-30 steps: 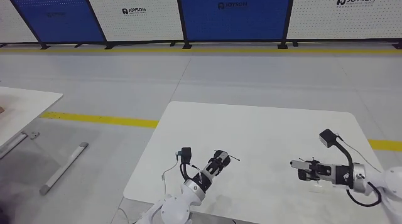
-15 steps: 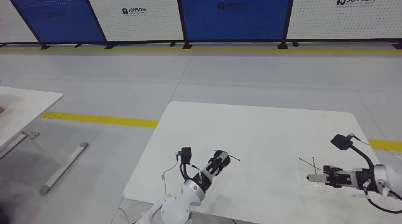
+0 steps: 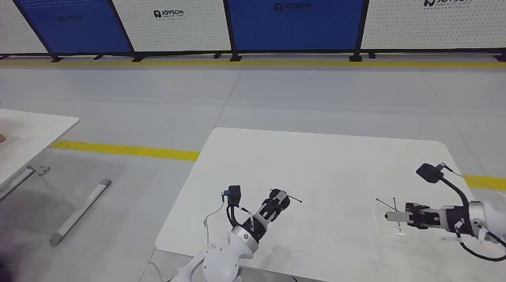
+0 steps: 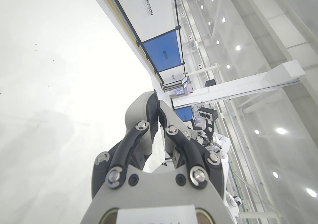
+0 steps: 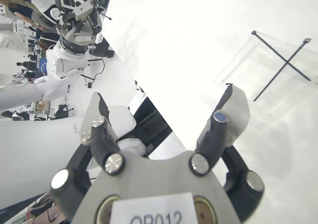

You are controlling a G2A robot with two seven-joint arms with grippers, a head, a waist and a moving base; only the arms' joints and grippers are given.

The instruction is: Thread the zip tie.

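**Second tie pick pending, threading not started**

Left gripper [image 3: 277, 197] sits over the desk's [image 3: 316, 156] front-left area, clenched on a zip tie [image 5: 106, 16] with its tail sticking out. Right gripper [image 5: 164, 91] is released, hovering just beside the clear tray [image 5: 234, 57] near the desk's front-right corner. Two crossed zip ties [image 5: 285, 61] lie in the tray. Looks like the pick step: next move needs a descent onto one tie only, away from the crossing
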